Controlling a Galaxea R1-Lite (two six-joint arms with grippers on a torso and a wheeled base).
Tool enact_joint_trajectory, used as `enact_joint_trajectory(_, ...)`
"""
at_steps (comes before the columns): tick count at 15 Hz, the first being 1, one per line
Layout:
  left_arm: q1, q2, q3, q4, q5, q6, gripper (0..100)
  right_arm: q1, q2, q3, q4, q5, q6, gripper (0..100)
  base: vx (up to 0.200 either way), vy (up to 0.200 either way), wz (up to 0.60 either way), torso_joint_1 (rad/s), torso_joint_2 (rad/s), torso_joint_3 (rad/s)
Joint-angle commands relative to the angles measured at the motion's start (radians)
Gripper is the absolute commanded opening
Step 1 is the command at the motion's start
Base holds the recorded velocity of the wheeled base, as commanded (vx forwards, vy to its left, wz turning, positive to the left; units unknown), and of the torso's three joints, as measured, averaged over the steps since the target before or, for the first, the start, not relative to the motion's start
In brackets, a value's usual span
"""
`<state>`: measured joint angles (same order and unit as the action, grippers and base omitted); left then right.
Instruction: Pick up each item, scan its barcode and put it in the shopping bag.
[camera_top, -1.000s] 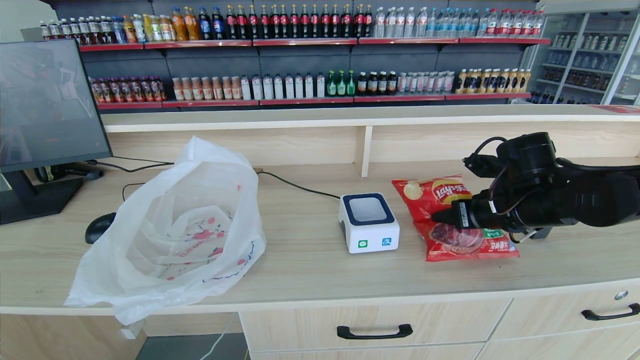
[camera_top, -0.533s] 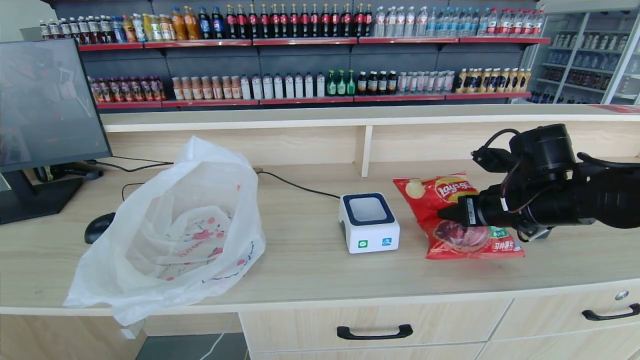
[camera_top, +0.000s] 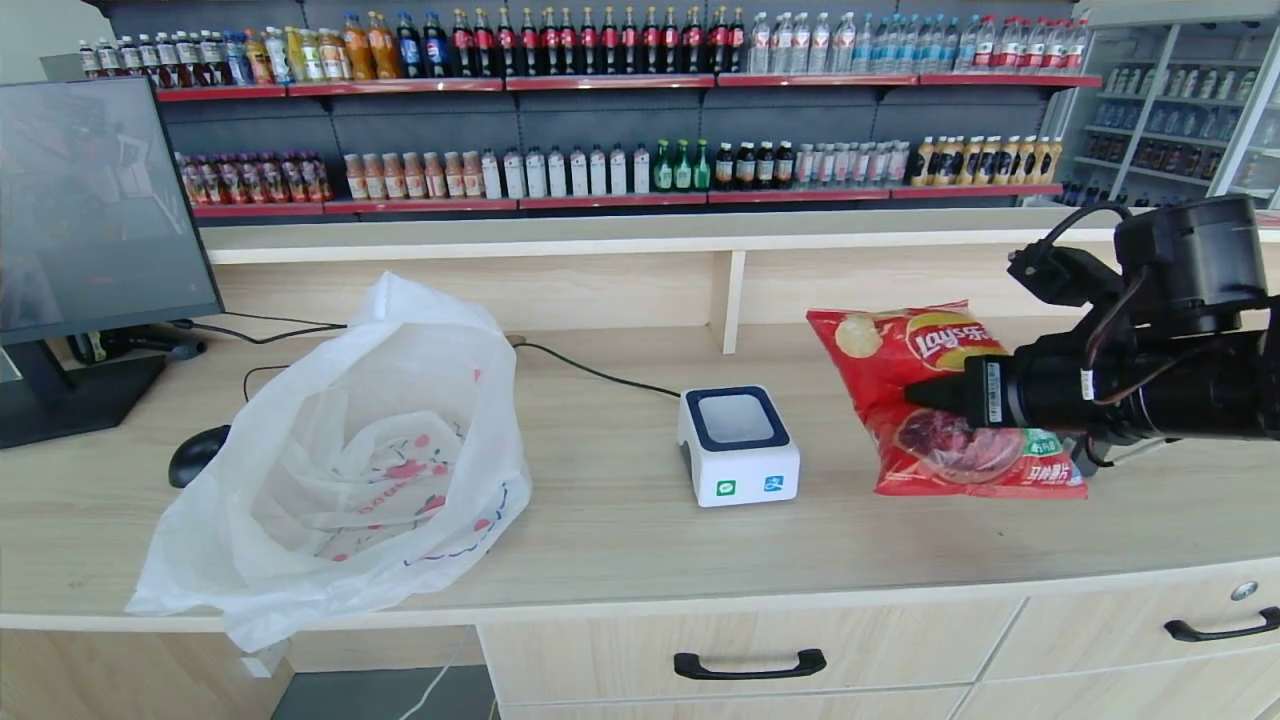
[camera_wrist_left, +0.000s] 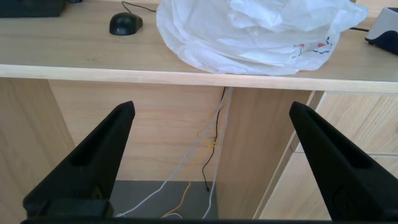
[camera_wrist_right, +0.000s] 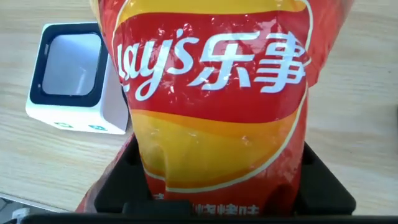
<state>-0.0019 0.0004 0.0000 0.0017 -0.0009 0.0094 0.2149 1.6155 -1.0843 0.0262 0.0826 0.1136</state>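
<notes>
Red chip bag (camera_top: 935, 455) sits pinched in the right gripper (camera_top: 915, 395) near the counter's (camera_top: 600, 540) right end in the head view; pickup looks done, next its barcode must face the scanner (camera_top: 738, 445). It's risen and drifted right versus a second ago. Left wrist view: left gripper (camera_wrist_left: 211, 112) gapes empty below the counter's front edge. Right wrist view: chip bag (camera_wrist_right: 211, 93) clamped, scanner (camera_wrist_right: 68, 81) beside it.

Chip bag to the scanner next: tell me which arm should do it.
Right. The right gripper holds the chip bag, just beside the scanner. The left gripper hangs open and empty below the counter edge, near the shopping bag.
</notes>
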Motion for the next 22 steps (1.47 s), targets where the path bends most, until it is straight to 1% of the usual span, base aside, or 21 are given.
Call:
enact_joint_trajectory(1, 0.0, 0.0, -0.002, 0.0, -0.001, 0.0, 100, 0.001, -0.115, 0.07, -0.002, -0.017, 0.006, 0, 0.0, 0.0, 0.0, 0.0, 0.0, 0.0)
enact_joint_trajectory(5, 0.0, 0.0, 0.0, 0.0, -0.001, 0.0, 100, 0.0, -0.295, 0.15, -0.003, -0.084, 0.017, 0, 0.0, 0.0, 0.0, 0.0, 0.0, 0.0)
enact_joint_trajectory(9, 0.0, 0.0, 0.0, 0.0, -0.001, 0.0, 100, 0.008, -0.529, 0.317, -0.012, -0.109, -0.002, 0, 0.0, 0.0, 0.0, 0.0, 0.0, 0.0)
enact_joint_trajectory(11, 0.0, 0.0, 0.0, 0.0, -0.001, 0.0, 100, 0.009, -0.602, 0.391, -0.061, -0.11, -0.012, 0, 0.0, 0.0, 0.0, 0.0, 0.0, 0.0)
enact_joint_trajectory(12, 0.0, 0.0, 0.0, 0.0, -0.001, 0.0, 100, 0.009, -0.625, 0.42, -0.109, -0.109, -0.04, 0, 0.0, 0.0, 0.0, 0.0, 0.0, 0.0)
enact_joint_trajectory(14, 0.0, 0.0, 0.0, 0.0, -0.001, -0.002, 100, 0.009, -0.62, 0.445, -0.192, -0.109, -0.042, 0, 0.0, 0.0, 0.0, 0.0, 0.0, 0.0)
enact_joint_trajectory(17, 0.0, 0.0, 0.0, 0.0, -0.001, 0.0, 100, 0.021, -0.575, 0.446, -0.226, -0.096, -0.035, 0, 0.0, 0.0, 0.0, 0.0, 0.0, 0.0)
enact_joint_trajectory(18, 0.0, 0.0, 0.0, 0.0, 0.001, 0.0, 100, 0.054, -0.54, 0.446, -0.249, -0.078, 0.001, 0, 0.0, 0.0, 0.0, 0.0, 0.0, 0.0)
enact_joint_trajectory(19, 0.0, 0.0, 0.0, 0.0, -0.001, 0.0, 100, 0.067, -0.528, 0.446, -0.264, -0.075, 0.018, 0, 0.0, 0.0, 0.0, 0.0, 0.0, 0.0)
enact_joint_trajectory(22, 0.0, 0.0, 0.0, 0.0, -0.001, 0.0, 100, 0.285, -0.468, 0.489, -0.437, -0.069, 0.212, 0, 0.0, 0.0, 0.0, 0.0, 0.0, 0.0)
